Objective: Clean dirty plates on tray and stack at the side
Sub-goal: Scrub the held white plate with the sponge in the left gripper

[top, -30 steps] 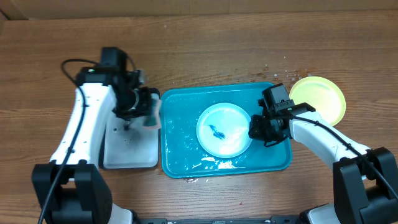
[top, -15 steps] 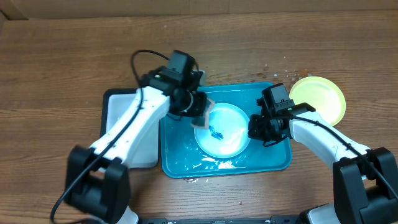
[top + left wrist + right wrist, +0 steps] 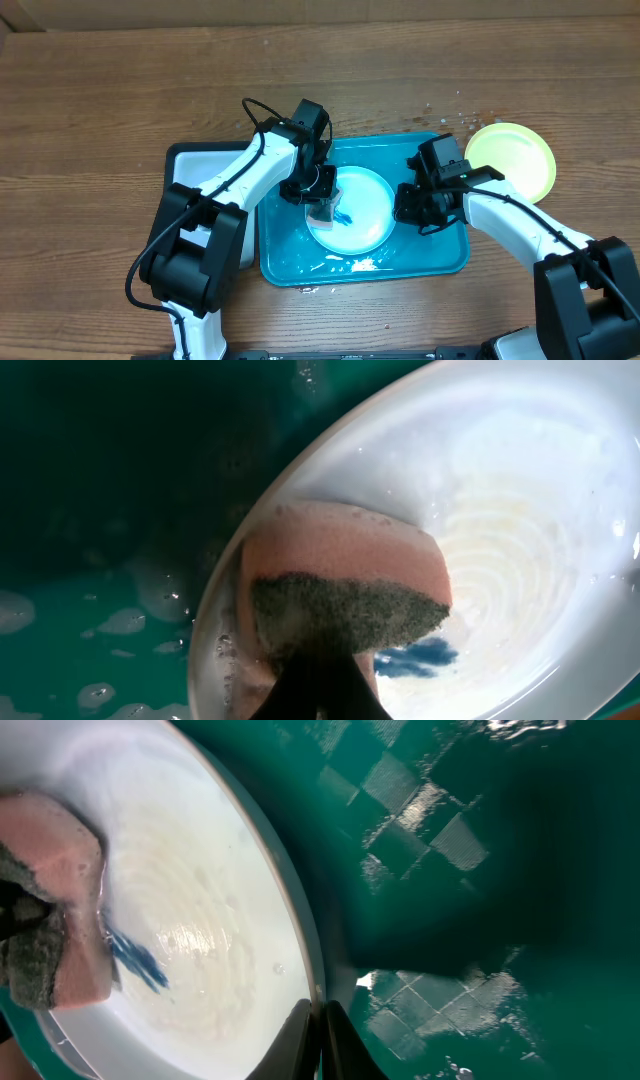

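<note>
I hold the left gripper (image 3: 320,206) clamped on the sponge (image 3: 340,572), pressing it by the blue smear (image 3: 416,656) on the plate (image 3: 368,218) mid-frame in the tray (image 3: 442,256), while the right gripper (image 3: 322,1024) pinches that plate's right rim, I judge so it can't slide under the scrub.

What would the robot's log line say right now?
left gripper: holds sponge on plate, by blue smear | right gripper: pinching plate rim | plate: in tray | step: scrubbing
</note>
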